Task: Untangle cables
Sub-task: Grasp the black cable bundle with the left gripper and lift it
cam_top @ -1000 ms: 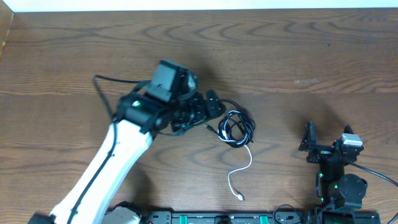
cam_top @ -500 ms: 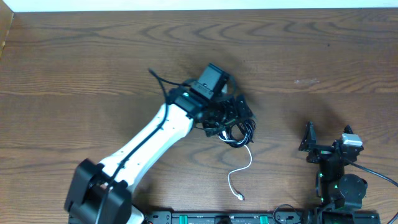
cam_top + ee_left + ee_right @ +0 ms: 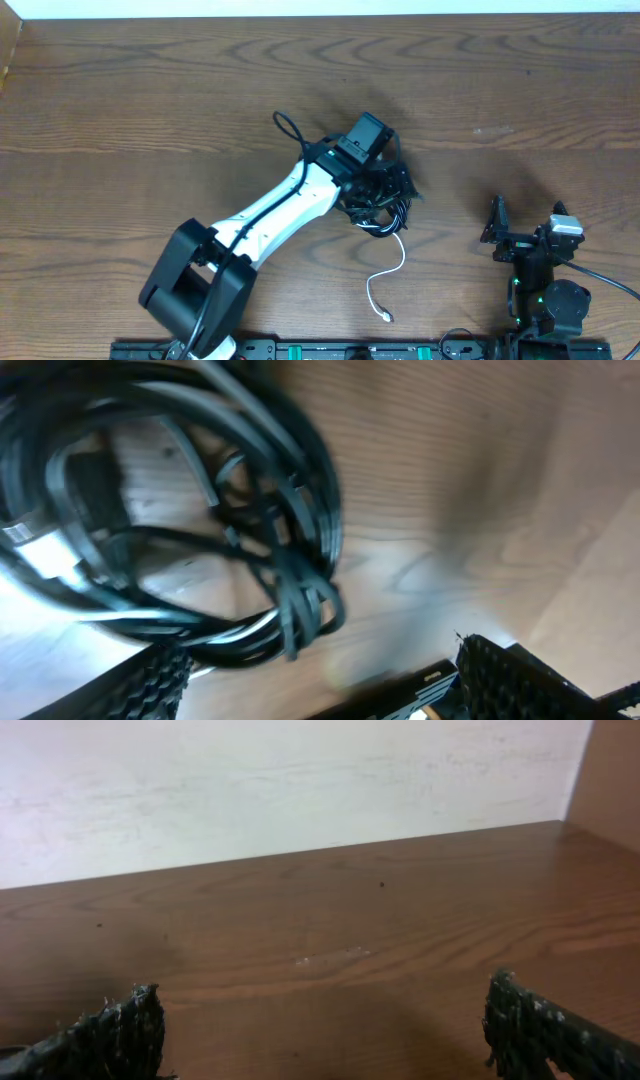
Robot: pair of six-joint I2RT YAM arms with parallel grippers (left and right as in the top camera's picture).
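Note:
The cables [image 3: 384, 220] lie as one tangled coil of black loops at the middle of the table. A white cable [image 3: 397, 262] trails out of it toward the front edge and ends in a small plug [image 3: 386, 316]. My left gripper [image 3: 392, 186] hangs low over the far side of the coil and hides part of it. In the left wrist view the black loops [image 3: 200, 510] fill the upper left. My left gripper [image 3: 320, 652] is open, and the coil's lower edge sits by the left finger [image 3: 150, 680]. My right gripper [image 3: 496, 225] stands open, well to the right of the cables.
The left arm's white link [image 3: 280, 205] stretches diagonally from its base [image 3: 190, 295] at the front. Its own thicker black wire [image 3: 290, 130] loops above the wrist. The right wrist view shows bare wood [image 3: 320, 940] and a pale wall [image 3: 300, 780] between the right gripper's fingers [image 3: 120, 1030].
The left arm has swung right and forward, from beside the coil to directly over it. Its jaws have narrowed a little. The right arm has not moved.

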